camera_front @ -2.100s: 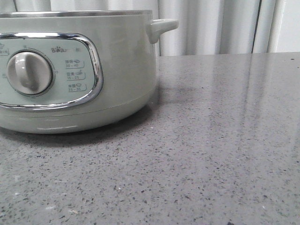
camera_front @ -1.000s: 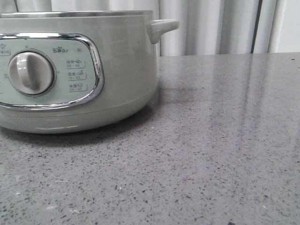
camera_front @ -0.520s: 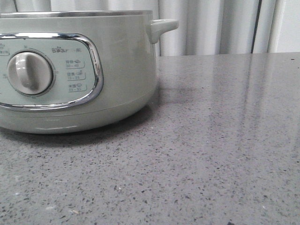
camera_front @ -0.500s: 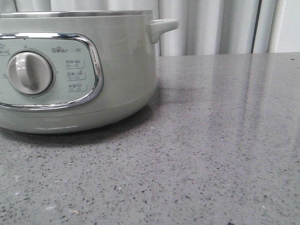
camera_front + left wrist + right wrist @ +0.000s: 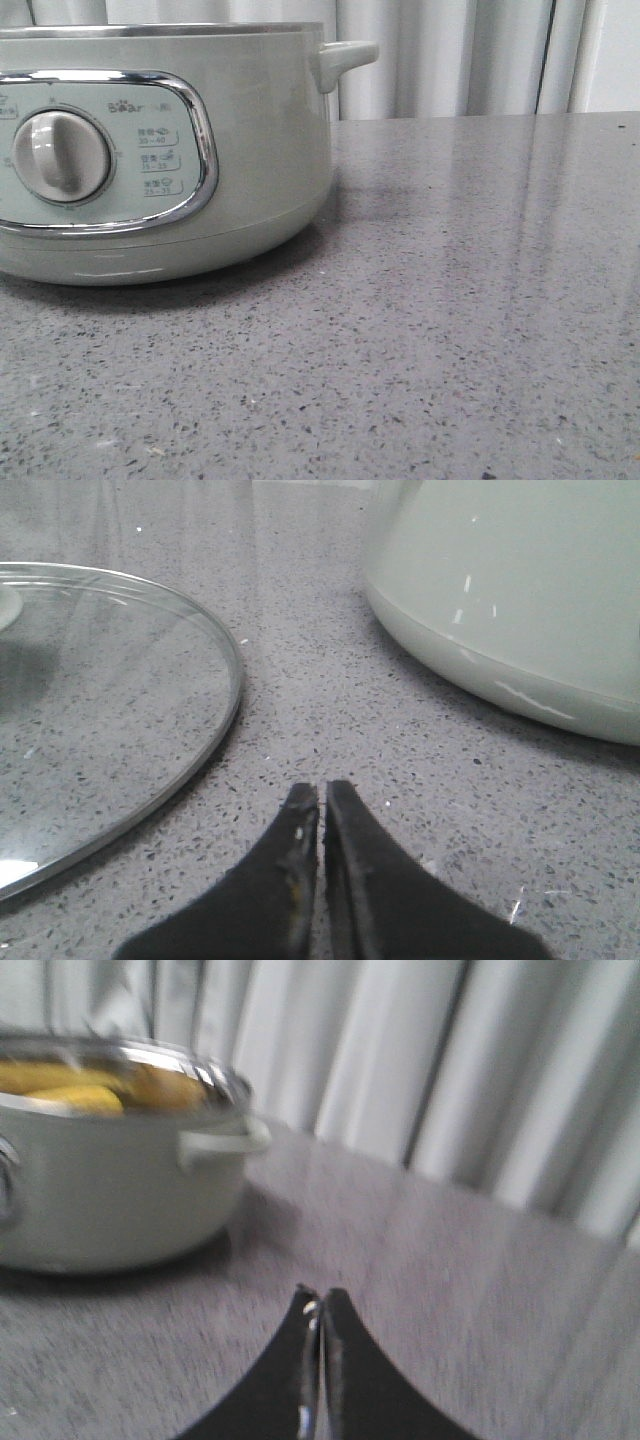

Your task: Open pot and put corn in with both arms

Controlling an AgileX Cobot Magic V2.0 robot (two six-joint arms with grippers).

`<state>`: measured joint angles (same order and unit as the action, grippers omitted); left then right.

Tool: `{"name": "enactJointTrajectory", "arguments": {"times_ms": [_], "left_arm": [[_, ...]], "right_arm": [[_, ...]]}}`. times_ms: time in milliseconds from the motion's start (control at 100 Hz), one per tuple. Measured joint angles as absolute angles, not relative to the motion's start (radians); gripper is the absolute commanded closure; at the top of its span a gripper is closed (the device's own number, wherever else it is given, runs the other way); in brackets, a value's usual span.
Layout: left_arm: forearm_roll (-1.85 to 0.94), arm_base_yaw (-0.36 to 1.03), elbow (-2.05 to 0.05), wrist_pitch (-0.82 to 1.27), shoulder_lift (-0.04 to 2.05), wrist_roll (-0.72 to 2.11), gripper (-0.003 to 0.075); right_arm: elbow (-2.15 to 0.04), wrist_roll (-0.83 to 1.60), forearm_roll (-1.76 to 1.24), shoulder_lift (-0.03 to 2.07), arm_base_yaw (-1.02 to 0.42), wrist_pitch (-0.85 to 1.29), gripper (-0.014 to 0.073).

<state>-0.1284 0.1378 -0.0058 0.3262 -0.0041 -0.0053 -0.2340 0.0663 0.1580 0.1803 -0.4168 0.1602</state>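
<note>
Both black grippers, left (image 5: 322, 792) and right (image 5: 320, 1300), are clenched empty over the speckled grey stone worktop (image 5: 470, 300). Yellow corn (image 5: 75, 1098) lies inside the uncovered sage-green pot (image 5: 250, 150), frame left; pale curtains (image 5: 450, 55) behind.

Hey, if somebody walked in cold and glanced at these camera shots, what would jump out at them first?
The big sage-green Bear cooker fills the left of the front view, standing on a speckled grey countertop. Its glass lid lies flat on the counter beside it, seen from the left wrist. From the right wrist, blurry yellow corn shows inside the open pot.
</note>
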Motion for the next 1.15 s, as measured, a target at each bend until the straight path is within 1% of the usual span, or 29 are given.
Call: {"name": "enactJointTrajectory", "arguments": {"times_ms": [110,230,350,630,1150], "left_arm": [[-0.128,0.138,-0.006,0.326,-0.004,-0.005,0.0741],[-0.128,0.138,-0.006,0.326,-0.004,-0.005,0.0741],[-0.128,0.138,-0.006,0.326,-0.004,-0.005,0.0741],[-0.13,0.138,-0.006,0.326,-0.004,-0.005,0.0741],[-0.13,0.138,-0.006,0.326,-0.004,-0.005,0.0741]], "right_arm": [[-0.084,0.066,0.131,0.143,-0.322,0.072,0.0643],[0.005,0.066,0.12,0.062,-0.249,0.076,0.0643],[0.01,0.066,0.093,-0.002,-0.189,0.119,0.0643],[0.01,0.066,0.053,-0.009,-0.056,0.321,0.0643],[0.01,0.066,0.051,-0.009,-0.04,0.321,0.0644]]}}
